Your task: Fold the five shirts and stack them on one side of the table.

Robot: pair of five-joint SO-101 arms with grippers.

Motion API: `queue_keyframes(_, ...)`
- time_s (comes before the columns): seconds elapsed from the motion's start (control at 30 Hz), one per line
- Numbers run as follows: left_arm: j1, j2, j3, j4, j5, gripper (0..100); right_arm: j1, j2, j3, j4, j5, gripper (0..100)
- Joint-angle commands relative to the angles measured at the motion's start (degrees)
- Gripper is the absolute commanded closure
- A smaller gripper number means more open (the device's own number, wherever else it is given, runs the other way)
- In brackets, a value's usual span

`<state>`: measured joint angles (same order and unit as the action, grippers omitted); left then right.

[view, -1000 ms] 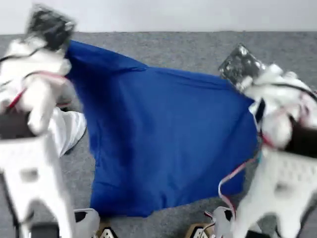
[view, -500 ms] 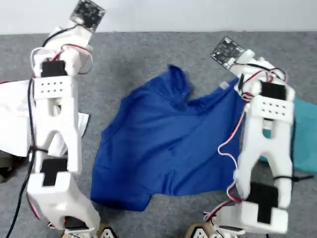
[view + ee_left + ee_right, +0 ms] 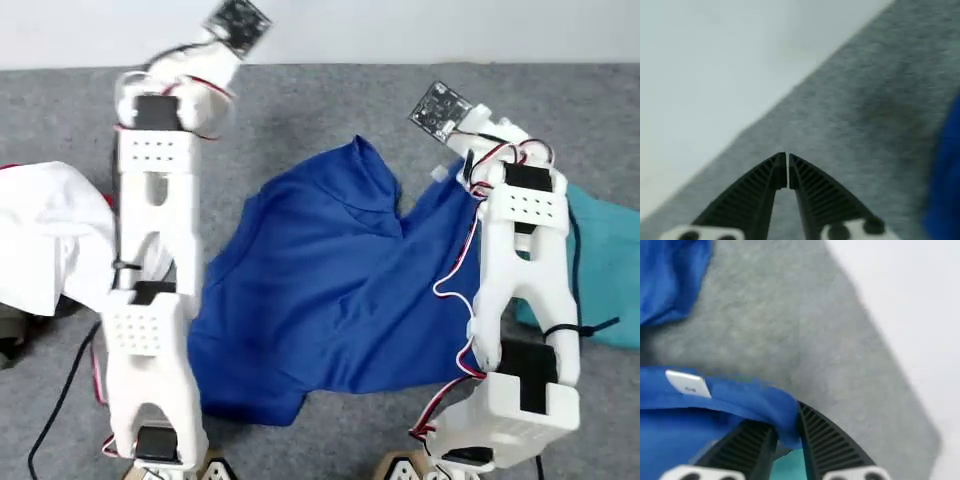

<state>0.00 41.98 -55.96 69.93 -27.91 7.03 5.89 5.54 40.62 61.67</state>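
A blue shirt (image 3: 330,290) lies crumpled on the grey table (image 3: 330,100), between the two arms. My right gripper (image 3: 787,419) is shut on a fold of the blue shirt (image 3: 715,405) near its white neck label (image 3: 688,385), at the shirt's far right corner. My left gripper (image 3: 786,159) is shut with nothing between its fingers, high over bare grey surface near the table's back edge; the blue shirt (image 3: 945,190) lies off to one side of it. The left arm (image 3: 155,160) stretches toward the back, and the right arm (image 3: 520,210) stands over the shirt's right edge.
A white shirt (image 3: 45,240) lies bunched at the left edge, partly under the left arm. A teal shirt (image 3: 610,290) lies at the right edge. A white wall (image 3: 400,30) borders the table's back. Both arm bases stand at the front.
The blue shirt, held spread between both arms a second ago, has dropped into a crumpled heap. The left arm swung down and rightward; the right arm still holds its corner.
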Motion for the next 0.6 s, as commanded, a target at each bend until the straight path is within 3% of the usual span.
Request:
queue_keyframes(0.0,3.3,3.0,-5.4,4.1,7.7,98,2.0,-0.7,-0.5,6.4,0.2,98.8)
queue_keyframes(0.17,7.7,10.3,-8.1,12.6,11.3,97,3.7,-0.7,-0.6,13.1,0.2,98.8)
queue_keyframes(0.37,9.2,16.8,-12.6,19.8,20.8,83,4.3,-0.7,-0.6,18.2,0.1,98.8)
queue_keyframes(0.57,9.2,22.4,-14.0,26.0,21.7,81,4.2,-0.7,-0.7,19.4,-4.1,98.8)
